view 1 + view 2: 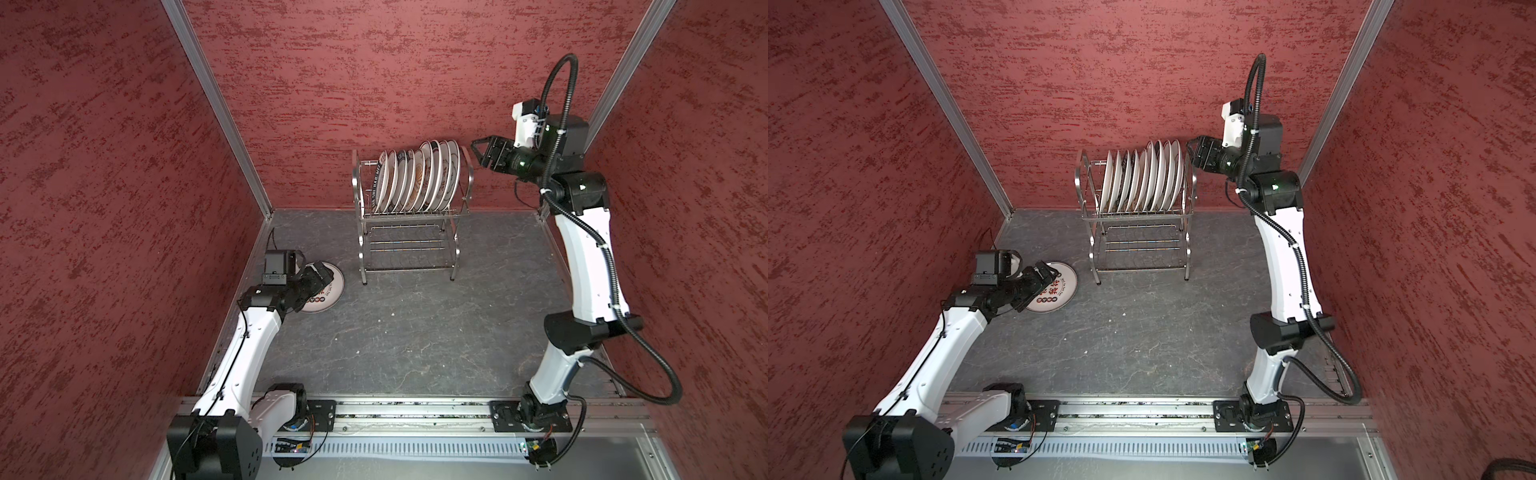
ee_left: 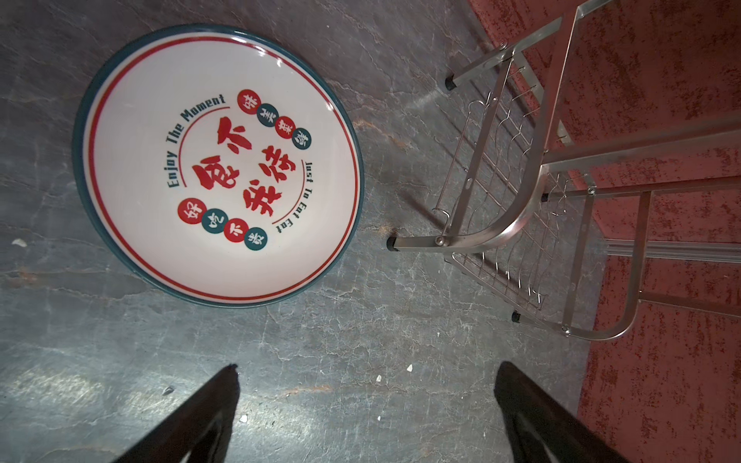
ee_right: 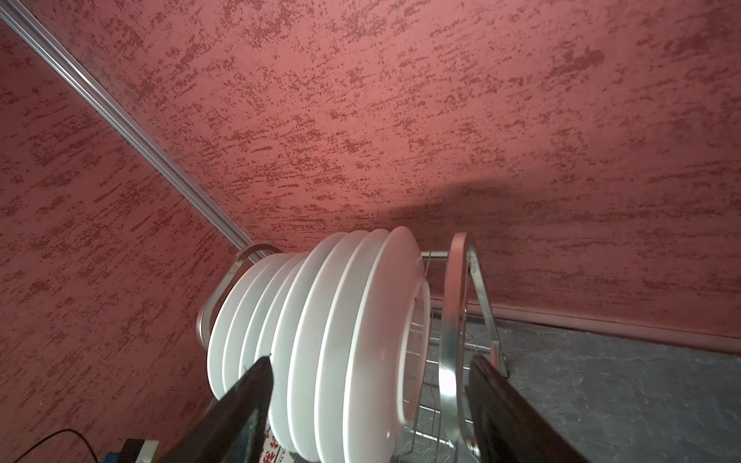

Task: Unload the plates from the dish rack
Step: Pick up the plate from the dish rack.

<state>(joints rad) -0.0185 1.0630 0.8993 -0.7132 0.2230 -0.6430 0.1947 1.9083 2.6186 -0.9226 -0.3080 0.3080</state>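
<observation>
At the back of the table (image 1: 415,340), close to the red wall (image 1: 374,83), the dish rack (image 1: 415,215) stands upright on its four legs. Its upper tier carries a row of plates (image 1: 419,176) set on edge, packed side by side and leaning slightly; both top views show them, and the right wrist view shows their white backs (image 3: 320,340).

One lone plate (image 2: 218,164) lies flat on the table, face up, well apart from the rack toward the robot's left. It has a dark teal rim, a red ring and red characters (the lettering reads "Enjoy The Moment").

The left gripper (image 2: 367,365) hangs low beside that lone plate. Its jaws are spread wide with nothing between them, and the fingertips (image 2: 232,368) are clear of the plate's rim.

The right gripper (image 1: 478,153) is raised level with the tops of the racked plates, just beside the rack's right end frame and pointing at it. Its jaws stand apart and grip nothing; no contact with plate or rack is visible.
</observation>
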